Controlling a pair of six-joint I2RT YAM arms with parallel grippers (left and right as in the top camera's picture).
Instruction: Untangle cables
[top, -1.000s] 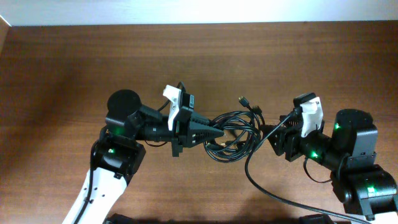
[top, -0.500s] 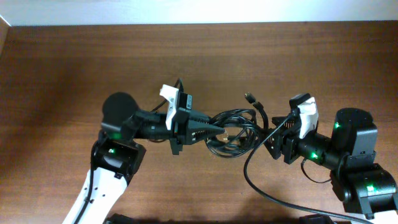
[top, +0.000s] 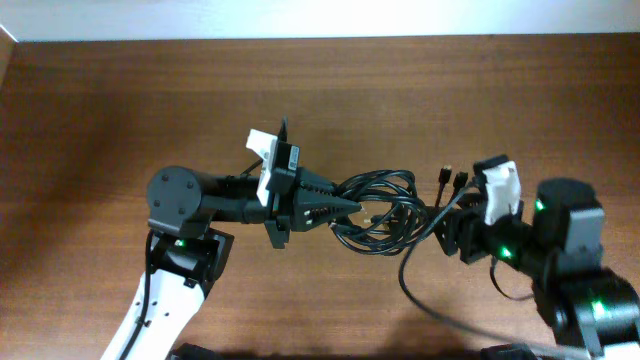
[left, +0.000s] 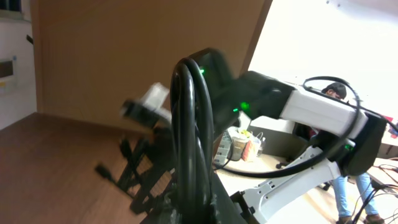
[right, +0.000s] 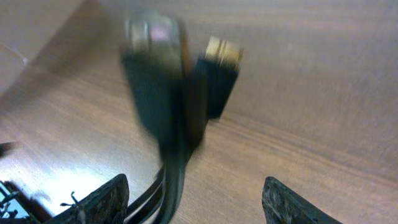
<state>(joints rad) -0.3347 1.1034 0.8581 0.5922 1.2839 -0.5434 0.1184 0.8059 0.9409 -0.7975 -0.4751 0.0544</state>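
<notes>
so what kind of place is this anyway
Probably a robotics lab or office. A left arm and right arm work on cables at a wooden table, and the left wrist view shows a cluttered desk with a person beside it.

Dark wooden table (top: 100, 120), white wall (top: 300, 18) behind, brown panel (left: 124, 50), bright daylight

overhead looks straight down on the table (top: 100, 120); both wrist views sit close on the cables (top: 375, 210).
</notes>
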